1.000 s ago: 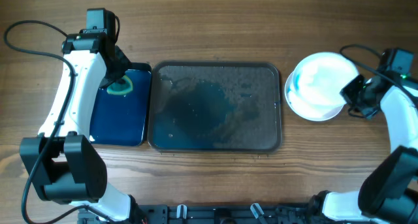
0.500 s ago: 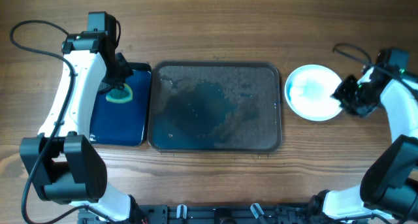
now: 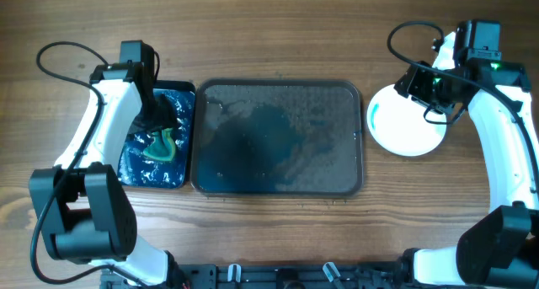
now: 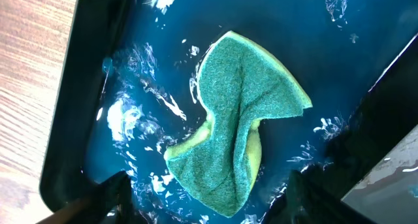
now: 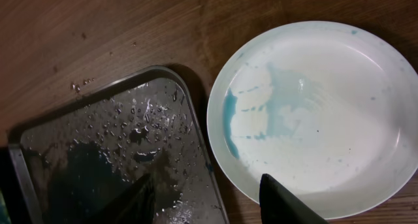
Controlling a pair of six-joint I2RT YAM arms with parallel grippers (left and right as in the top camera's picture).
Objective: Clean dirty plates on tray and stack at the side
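Far left on the wooden table (image 3: pixel 278 28): a small black-rimmed tray (image 3: pixel 139 173) filled with blue water, a crumpled green sponge (image 3: pixel 160 144) lying in it. Hanging right above that sponge, the left gripper (image 3: pixel 160 127), with a black cable (image 3: pixel 59 57) looping out behind its arm. From the left wrist, fingers spread wide at the bottom of the view, gripper (image 4: pixel 210 185) holding nothing. Between the two fingers, the lower end of the sponge (image 4: pixel 238 132), folded in on itself, yellow underside showing, not pinched. All round it, rippled water and the dark wall of the small tray (image 4: pixel 65 119).

Next to the right, just beside the small tray: the large tray (image 3: pixel 278 82), grey-brown. No plate on it, only beads of water and a dark teal puddle (image 3: pixel 261 137) across the middle. Nothing standing between this tray and either arm.

Further right, off the tray and on bare wood just beside its right rim: a white plate (image 3: pixel 404 133). No telling whether others lie beneath it. Over its upper edge, the right gripper (image 3: pixel 425 85), with another cable (image 3: pixel 404 32) arching above. From the right wrist, jaws apart and empty, gripper (image 5: pixel 209 194) raised above the wet corner of the large tray (image 5: pixel 98 139) and the near rim of the plate (image 5: pixel 313 119). Across the plate's face, pale teal smears, with a stronger teal streak near the edge closest to the tray.
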